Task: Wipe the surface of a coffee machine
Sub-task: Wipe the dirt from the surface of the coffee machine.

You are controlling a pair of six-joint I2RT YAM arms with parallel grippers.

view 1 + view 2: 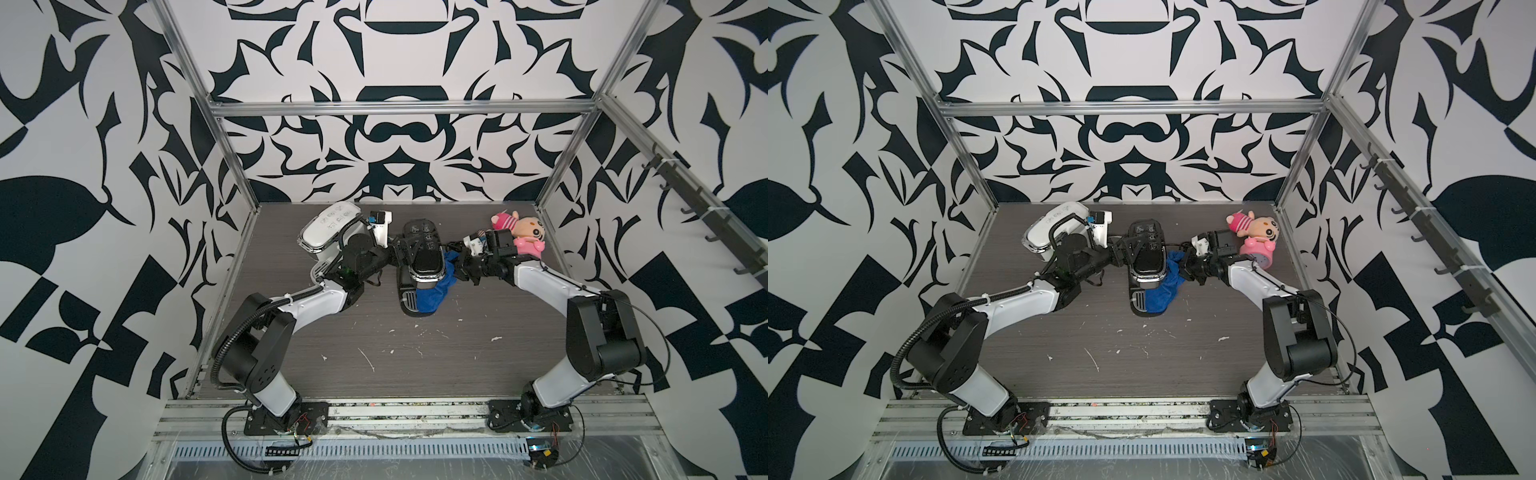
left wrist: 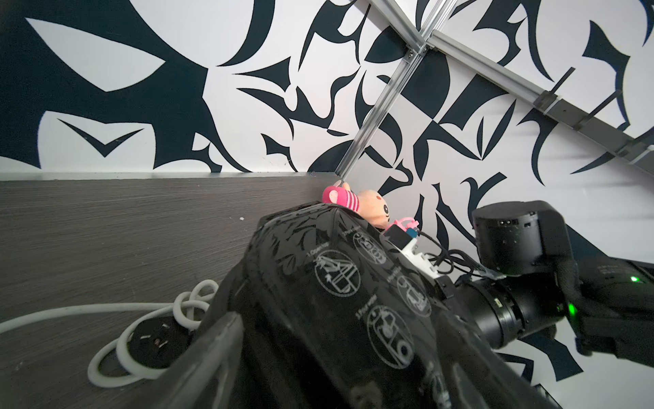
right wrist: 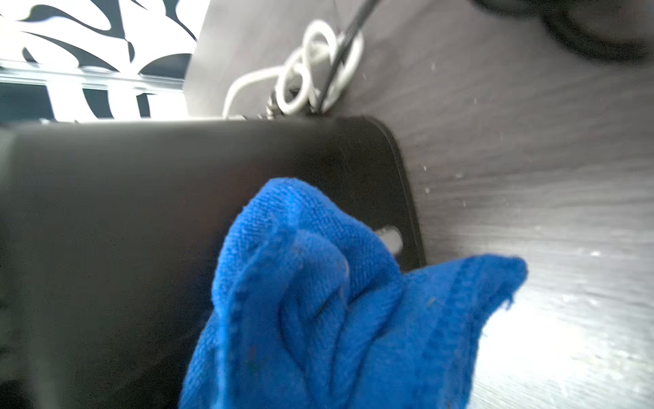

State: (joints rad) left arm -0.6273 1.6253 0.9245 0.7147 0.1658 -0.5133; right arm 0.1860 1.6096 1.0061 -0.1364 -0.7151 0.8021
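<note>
Wiping the right side of the black coffee machine with a blue cloth. Standing upright near the back of the table, about the middle, between a white machine and a pink soft toy. Pinching a bunch of the cloth in the right gripper, shut tight on it, and letting the rest hang down over the drip tray in front. Holding the machine from the other side with the left gripper, spread wide around the top part, most likely to keep it steady. Hard to tell how firmly.

Could go wrong in a few ways:
- Might tip or slide the machine, if pushed too hard while held only loosely.
- Might lose the cloth, if snagged on the tray edge or on the small metal bit on the side.
- Might drag the loose end over the table, pick up the white crumbs, and smear them back on.
- Might catch the white cord knotted behind the machine and tug it.
- Might bump the toy with the right arm, being so close to it.
</note>
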